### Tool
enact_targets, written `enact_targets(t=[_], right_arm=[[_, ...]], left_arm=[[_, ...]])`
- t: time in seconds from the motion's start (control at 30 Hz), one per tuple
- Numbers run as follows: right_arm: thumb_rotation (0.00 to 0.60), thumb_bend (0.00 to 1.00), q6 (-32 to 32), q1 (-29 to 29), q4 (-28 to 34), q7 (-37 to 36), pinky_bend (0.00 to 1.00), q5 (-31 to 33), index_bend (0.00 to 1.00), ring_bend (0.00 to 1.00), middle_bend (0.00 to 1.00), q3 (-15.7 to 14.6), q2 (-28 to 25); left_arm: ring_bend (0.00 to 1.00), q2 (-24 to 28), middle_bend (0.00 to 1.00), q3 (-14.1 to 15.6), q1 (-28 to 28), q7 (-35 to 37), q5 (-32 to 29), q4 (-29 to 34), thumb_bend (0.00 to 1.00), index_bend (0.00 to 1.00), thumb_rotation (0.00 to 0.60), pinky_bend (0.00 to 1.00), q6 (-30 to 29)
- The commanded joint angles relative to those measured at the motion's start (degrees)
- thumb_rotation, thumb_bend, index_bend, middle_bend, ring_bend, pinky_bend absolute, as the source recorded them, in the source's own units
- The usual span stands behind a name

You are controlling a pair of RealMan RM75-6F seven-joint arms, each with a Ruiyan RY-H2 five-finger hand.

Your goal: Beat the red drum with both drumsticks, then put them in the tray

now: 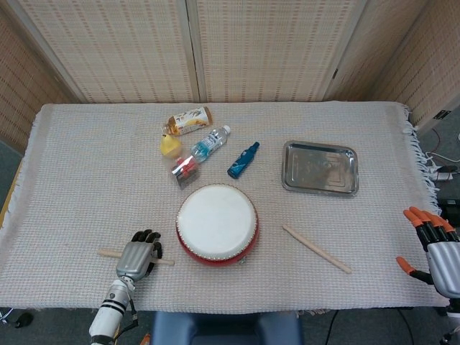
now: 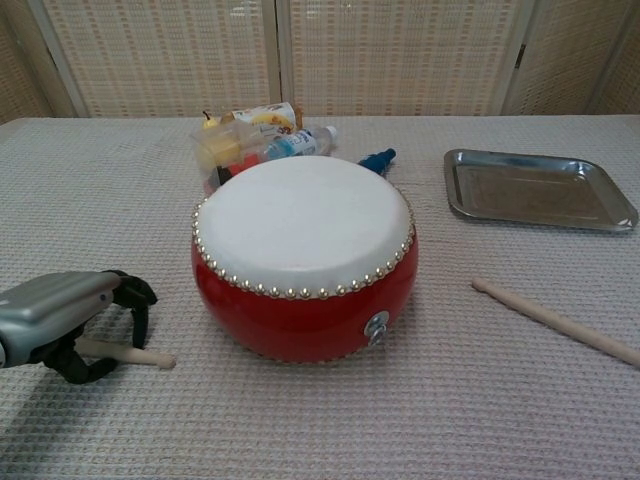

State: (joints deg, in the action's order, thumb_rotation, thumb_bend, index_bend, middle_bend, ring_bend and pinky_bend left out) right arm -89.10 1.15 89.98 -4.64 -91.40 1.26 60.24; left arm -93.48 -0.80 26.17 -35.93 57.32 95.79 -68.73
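Note:
The red drum [image 1: 217,223] [image 2: 303,250] with its white skin stands near the table's front middle. Left of it, my left hand [image 1: 136,257] [image 2: 60,315] has its dark fingers curled around one wooden drumstick [image 1: 164,261] [image 2: 135,354], which lies low over the cloth with both ends sticking out. The other drumstick [image 1: 316,249] [image 2: 555,322] lies loose on the cloth right of the drum. My right hand [image 1: 431,244], with orange fingertips spread, hovers off the table's right edge and holds nothing. The steel tray [image 1: 320,169] [image 2: 540,190] sits at back right, empty.
Behind the drum lies a cluster: a tea bottle [image 1: 188,121], a water bottle [image 1: 210,144], a blue bottle [image 1: 243,159], a yellow object [image 1: 170,145] and a small packet [image 1: 185,171]. A woven cloth [image 1: 86,180] covers the table; screens stand behind.

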Motion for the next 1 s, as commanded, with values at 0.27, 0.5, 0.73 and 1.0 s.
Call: enact_targets(t=[0.27,0.5,0.73,1.0], right_arm=[[0.600,0.19,-0.21,-0.05,0.23,0.12,0.16,-0.17,0.12,0.04,0.09,-0.01,-0.16],[0.600,0.19,-0.58,-0.24,0.53,0.38,0.16,-0.35,0.12,0.04,0.09,-0.07,-0.34],[0.600,0.19,-0.63,-0.12,0.99,0.93,0.16,-0.86,0.12,0.04,0.09,-0.15,-0.40],[0.600,0.19,-1.75,-0.14,2.41,1.45,0.16,-1.46,0.12,0.04,0.09,0.30,-1.63]], left_arm=[[0.13,2.67,0.24,-0.92,-2.05,10.00,3.28,2.41,0.33,0.58,0.600,0.16,0.33],[0.13,10.39,0.25,-3.76,-4.31,28.50,5.16,7.94,0.33,0.58,0.600,0.18,3.95],[0.14,19.38,0.27,-7.30,-7.01,58.30,10.44,9.72,0.33,0.59,0.600,0.17,10.60],[0.18,25.47,0.30,-8.61,-7.95,97.08,22.08,4.40,0.33,0.59,0.600,0.19,18.07]])
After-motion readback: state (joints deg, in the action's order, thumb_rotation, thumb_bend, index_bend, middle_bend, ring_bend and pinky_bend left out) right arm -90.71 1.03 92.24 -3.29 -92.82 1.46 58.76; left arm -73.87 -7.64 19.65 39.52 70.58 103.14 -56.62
